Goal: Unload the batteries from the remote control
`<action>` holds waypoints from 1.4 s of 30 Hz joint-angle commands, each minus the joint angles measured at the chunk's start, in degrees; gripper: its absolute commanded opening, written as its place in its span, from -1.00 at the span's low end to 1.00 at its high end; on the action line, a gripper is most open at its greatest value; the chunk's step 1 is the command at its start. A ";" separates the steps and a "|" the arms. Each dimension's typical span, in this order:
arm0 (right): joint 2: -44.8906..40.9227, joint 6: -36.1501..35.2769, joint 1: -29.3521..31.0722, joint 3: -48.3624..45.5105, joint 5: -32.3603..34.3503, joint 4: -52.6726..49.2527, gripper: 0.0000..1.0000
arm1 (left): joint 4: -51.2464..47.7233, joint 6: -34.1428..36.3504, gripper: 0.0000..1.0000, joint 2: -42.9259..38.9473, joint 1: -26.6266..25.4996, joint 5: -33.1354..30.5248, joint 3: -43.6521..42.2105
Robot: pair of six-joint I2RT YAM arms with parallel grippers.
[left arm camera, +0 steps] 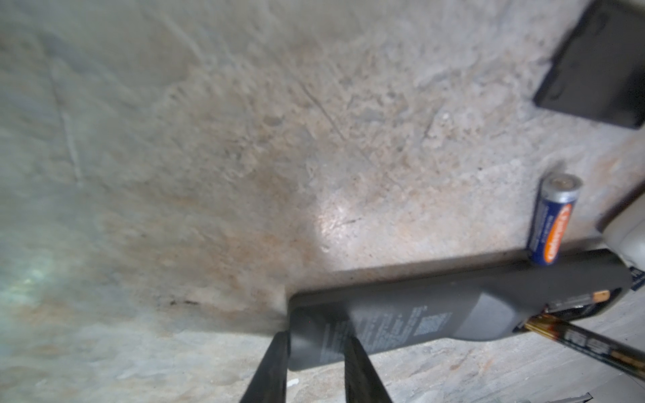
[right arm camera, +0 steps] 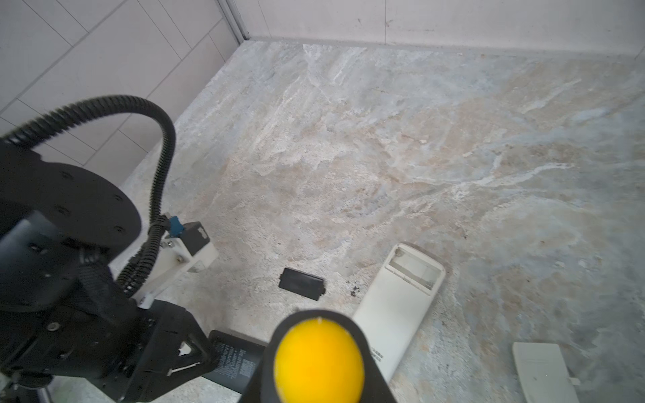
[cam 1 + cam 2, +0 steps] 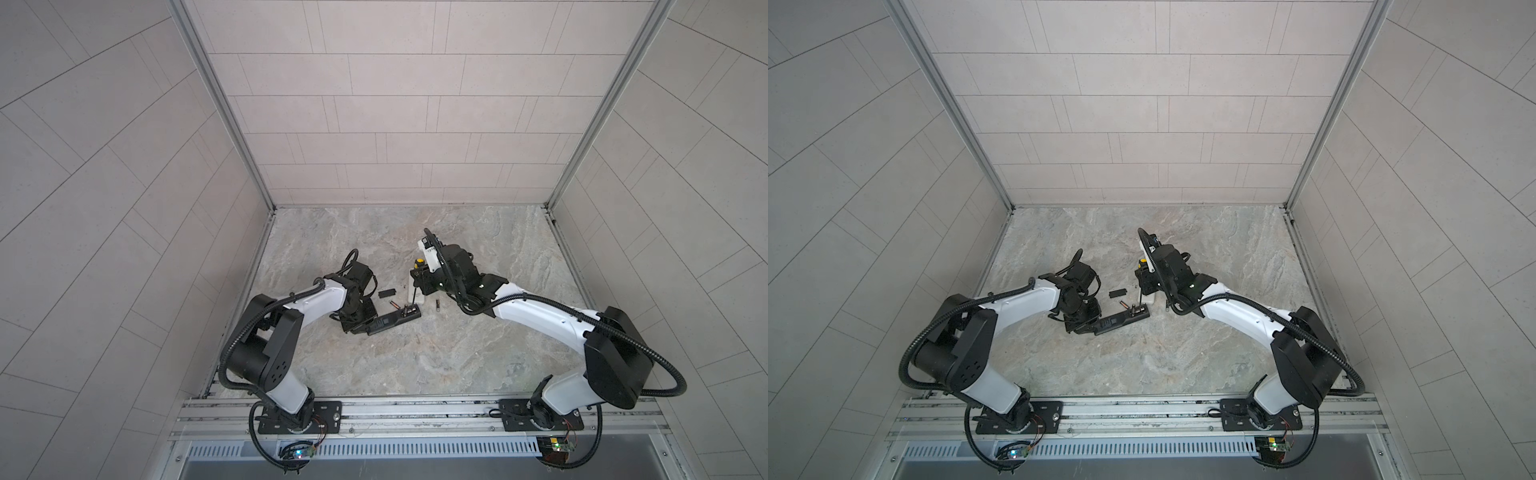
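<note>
Steadying black remote (image 1: 436, 314), screwdriver (image 2: 318, 359) at its open bay

Left gripper (image 1: 314, 338) is steadying the black remote's end, which lies flat on the table (image 3: 415, 365). Right gripper (image 3: 419, 279) is clamped on the screwdriver handle, held upright with the shaft down at the bay. Seated battery (image 1: 590, 298) is in the bay. Loose battery (image 1: 553, 219) touches the remote's edge. Third battery (image 3: 437, 306) lies near the white remote (image 2: 398, 303).

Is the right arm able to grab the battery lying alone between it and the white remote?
Probably not now: its fingers are shut on the screwdriver. The battery lies uncovered on the table, so nothing else blocks it.
</note>
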 commanded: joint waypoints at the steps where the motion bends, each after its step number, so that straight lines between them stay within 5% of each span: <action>1: -1.28 1.40 0.65 2.41 -0.82 1.83 -1.00 | 10.68 -1.51 -0.45 3.84 -3.31 7.65 -2.34; 23: 2.62 -1.74 0.03 5.59 4.14 -5.88 -1.00 | 7.88 0.80 -0.34 0.52 -3.30 5.61 -1.15; 33: 4.37 -2.08 0.06 6.81 3.73 -8.50 -1.00 | -7.01 13.75 0.24 -5.55 -1.58 -6.95 9.75; 42: 3.96 -2.32 0.10 7.44 3.06 -9.23 -1.00 | -12.71 23.70 0.27 1.49 6.33 -11.03 16.79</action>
